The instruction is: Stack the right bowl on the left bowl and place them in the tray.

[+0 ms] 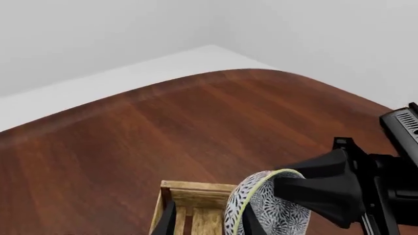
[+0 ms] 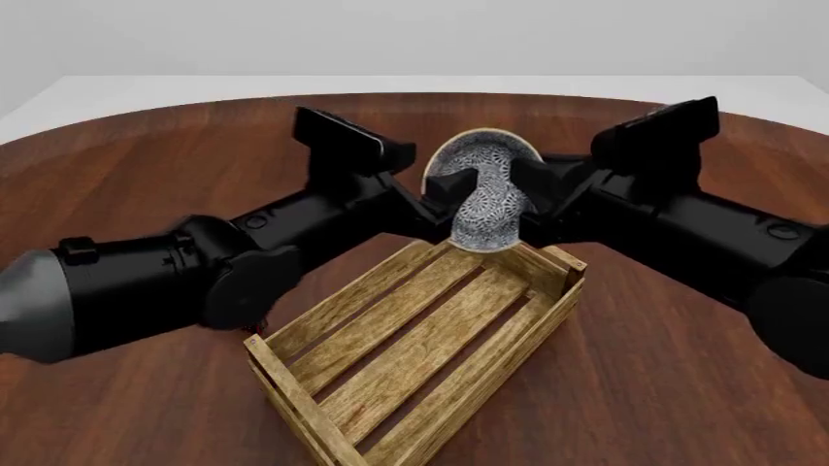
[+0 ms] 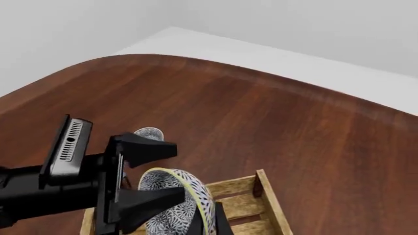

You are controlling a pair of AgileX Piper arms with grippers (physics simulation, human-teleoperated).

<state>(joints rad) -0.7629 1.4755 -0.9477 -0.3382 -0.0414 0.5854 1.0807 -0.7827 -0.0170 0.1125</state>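
Both tools, left tool (image 2: 451, 184) and right tool (image 2: 529, 180), pinch the tilted bowl at centre frame above the tray (image 2: 428, 349); glazed ceramic, stiff, slippery, breakable, best held by opposite rims.

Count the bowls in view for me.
2. One bowl hangs tilted between left hand and right hand above the far end of the tray. A second bowl, partly hidden, sits on the table beyond, visible only by right wrist.

I work in a bare simulated test scene, no real room: a rounded dark-wood table (image 2: 674, 388) fills the frame, with flat white floor and featureless grey walls along the top.
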